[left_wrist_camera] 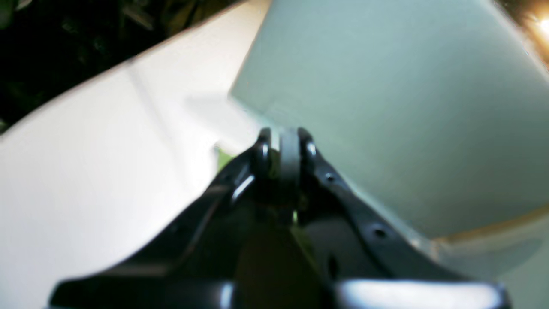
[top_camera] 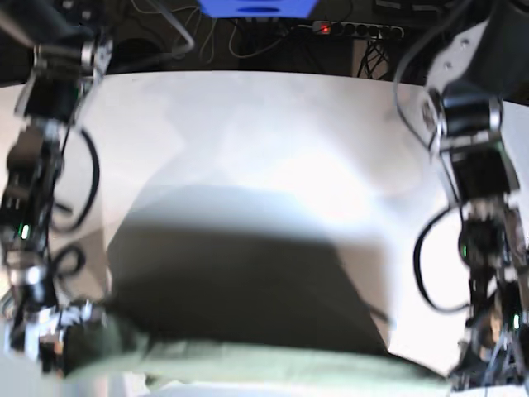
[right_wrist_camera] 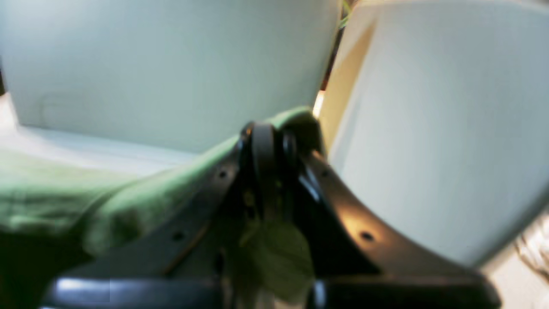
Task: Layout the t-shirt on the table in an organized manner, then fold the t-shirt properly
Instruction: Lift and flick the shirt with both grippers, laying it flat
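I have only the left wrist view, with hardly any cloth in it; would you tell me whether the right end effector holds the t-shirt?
Observer: Yes. In the right wrist view the right end effector is shut on a green fold of the t-shirt.
Operator: Thank you. How does the cloth lie overall?
Observer: In the base view it stretches as a long band along the near edge, from one side to the other.
Operator: Is it flat on the table?
Observer: It throws a broad shadow on the table behind it; I cannot tell whether it touches.
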Motion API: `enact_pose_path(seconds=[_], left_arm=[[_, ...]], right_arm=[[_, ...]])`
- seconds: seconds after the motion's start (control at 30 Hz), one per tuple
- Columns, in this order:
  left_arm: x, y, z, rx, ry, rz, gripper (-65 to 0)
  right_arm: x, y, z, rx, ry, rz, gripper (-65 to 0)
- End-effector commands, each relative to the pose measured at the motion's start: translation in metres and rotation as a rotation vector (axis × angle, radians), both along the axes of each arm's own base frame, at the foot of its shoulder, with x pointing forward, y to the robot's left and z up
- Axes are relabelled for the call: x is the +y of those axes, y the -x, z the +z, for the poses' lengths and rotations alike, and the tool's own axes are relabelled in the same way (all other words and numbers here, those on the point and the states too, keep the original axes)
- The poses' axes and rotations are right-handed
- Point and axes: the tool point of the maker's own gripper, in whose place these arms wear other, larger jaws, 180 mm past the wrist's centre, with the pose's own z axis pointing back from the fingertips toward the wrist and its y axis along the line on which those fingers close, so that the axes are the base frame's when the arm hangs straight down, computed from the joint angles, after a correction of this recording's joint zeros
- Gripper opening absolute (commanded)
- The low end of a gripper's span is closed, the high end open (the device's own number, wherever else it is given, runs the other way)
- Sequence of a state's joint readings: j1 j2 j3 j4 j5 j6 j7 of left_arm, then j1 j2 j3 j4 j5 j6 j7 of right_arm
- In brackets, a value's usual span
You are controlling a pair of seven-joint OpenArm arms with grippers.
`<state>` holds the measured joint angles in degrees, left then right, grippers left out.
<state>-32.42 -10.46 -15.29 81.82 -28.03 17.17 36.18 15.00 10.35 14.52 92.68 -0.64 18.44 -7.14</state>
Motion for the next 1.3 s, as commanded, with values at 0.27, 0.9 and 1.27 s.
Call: enact_pose_path(seconds=[0.27, 0.9, 1.27], left_arm=[[0.040, 0.120, -0.122, 0.224, 0.004, 0.071, -64.8], [0.094, 0.259, -0.185, 0.456, -0.042, 0.234, -64.8], [0.098, 0.269, -0.195, 0.496, -0.049, 0.241, -64.8]], right_arm=[[0.031, 0.107, -0.091, 0.103, -0.079, 0.058, -65.0], [0.047, 0.244, -0.183, 0.266, -0.230, 0.074, -65.0], [0.065, 0.301, -0.194, 0.331, -0.286, 0.085, -65.0]])
